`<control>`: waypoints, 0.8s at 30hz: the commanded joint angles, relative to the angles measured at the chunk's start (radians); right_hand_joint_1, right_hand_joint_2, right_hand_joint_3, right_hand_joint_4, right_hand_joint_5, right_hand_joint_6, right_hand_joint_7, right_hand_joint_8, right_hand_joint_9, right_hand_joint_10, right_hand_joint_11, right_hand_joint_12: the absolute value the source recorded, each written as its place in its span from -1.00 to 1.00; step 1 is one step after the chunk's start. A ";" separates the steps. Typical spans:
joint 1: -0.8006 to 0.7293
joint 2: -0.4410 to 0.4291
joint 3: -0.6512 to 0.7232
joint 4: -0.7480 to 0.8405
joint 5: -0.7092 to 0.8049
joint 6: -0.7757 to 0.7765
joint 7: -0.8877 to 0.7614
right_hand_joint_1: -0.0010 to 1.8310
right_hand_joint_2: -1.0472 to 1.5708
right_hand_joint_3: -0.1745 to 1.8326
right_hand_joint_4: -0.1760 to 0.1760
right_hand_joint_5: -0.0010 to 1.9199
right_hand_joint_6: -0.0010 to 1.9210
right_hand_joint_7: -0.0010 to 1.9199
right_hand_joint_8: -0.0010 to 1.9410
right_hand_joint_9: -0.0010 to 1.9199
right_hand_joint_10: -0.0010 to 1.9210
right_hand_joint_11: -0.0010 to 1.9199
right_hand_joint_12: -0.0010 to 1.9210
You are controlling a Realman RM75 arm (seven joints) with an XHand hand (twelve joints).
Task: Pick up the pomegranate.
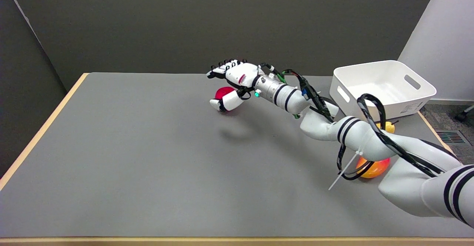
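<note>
With the right hand spread open around the red pomegranate and gripping nothing yet, I'd close thumb and fingers evenly before lifting it.

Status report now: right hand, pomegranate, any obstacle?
Right hand open, fingers around pomegranate, not yet closed. Pomegranate on table, not lifted. Nothing in the way.

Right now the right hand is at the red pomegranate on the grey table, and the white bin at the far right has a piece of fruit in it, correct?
Not quite. In the head view the white bin is empty. The rest holds: the right hand is at the red pomegranate on the grey table.
</note>
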 commanded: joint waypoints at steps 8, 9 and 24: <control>0.041 -0.078 -0.011 -0.200 -0.007 -0.029 0.002 -0.60 0.24 0.09 0.47 -0.84 -0.59 -0.81 -0.73 -0.89 -0.40 -0.96 0.23; 0.041 -0.078 -0.011 -0.201 -0.007 -0.029 0.002 -0.60 0.24 0.09 0.47 -0.84 -0.59 -0.81 -0.73 -0.89 -0.40 -0.96 0.23; 0.036 -0.080 -0.009 -0.191 -0.007 -0.015 0.000 -0.51 0.27 0.17 0.43 -0.87 -0.56 -0.83 -0.70 -0.87 -0.37 -0.91 0.16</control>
